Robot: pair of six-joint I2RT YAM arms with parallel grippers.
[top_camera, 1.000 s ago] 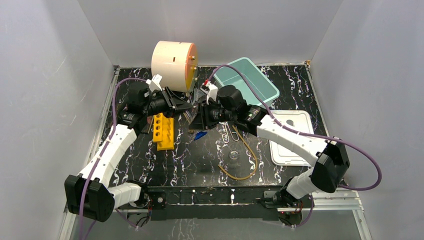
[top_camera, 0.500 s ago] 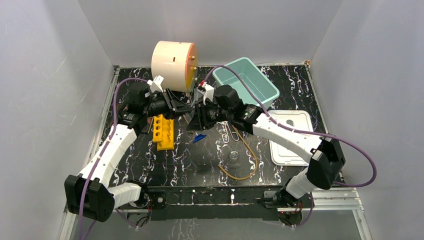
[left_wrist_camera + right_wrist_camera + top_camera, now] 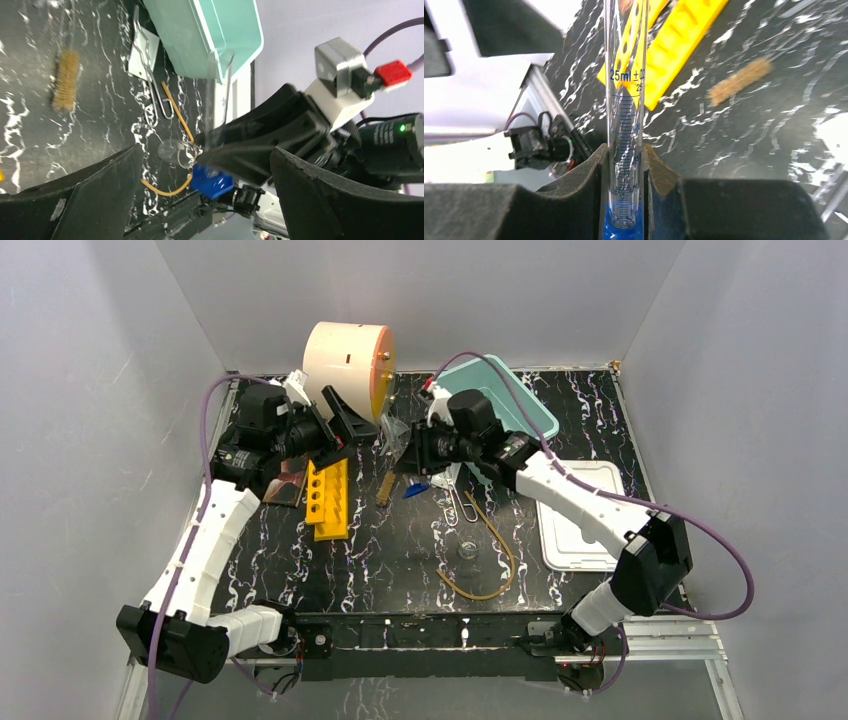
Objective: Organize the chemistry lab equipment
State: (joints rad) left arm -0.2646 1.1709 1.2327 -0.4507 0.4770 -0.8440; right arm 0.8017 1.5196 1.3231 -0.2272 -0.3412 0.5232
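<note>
Right now, my right claw (image 3: 624,165) is clamped on the cylinder (image 3: 625,100) just above its blue foot, holding it over the bench (image 3: 400,550) between rack (image 3: 327,498) and bin (image 3: 235,30), likely for binning. My left claw (image 3: 350,425) gapes wide, empty, apart from the cylinder so nothing tugs it.

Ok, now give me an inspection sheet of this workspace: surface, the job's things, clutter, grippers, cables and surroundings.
Surface: black marbled table; no spills seen.
Job's things: yellow tube rack lying flat; graduated cylinder held off the table; glass dish by the tan rubber loop; brush and wire holder loose.
Clutter: cream drum, teal bin, white lid.
Grippers: left gripper open, empty; right gripper shut on the graduated cylinder.
Cables: purple cables run along both arms.
Surroundings: grey walls on three sides.
</note>
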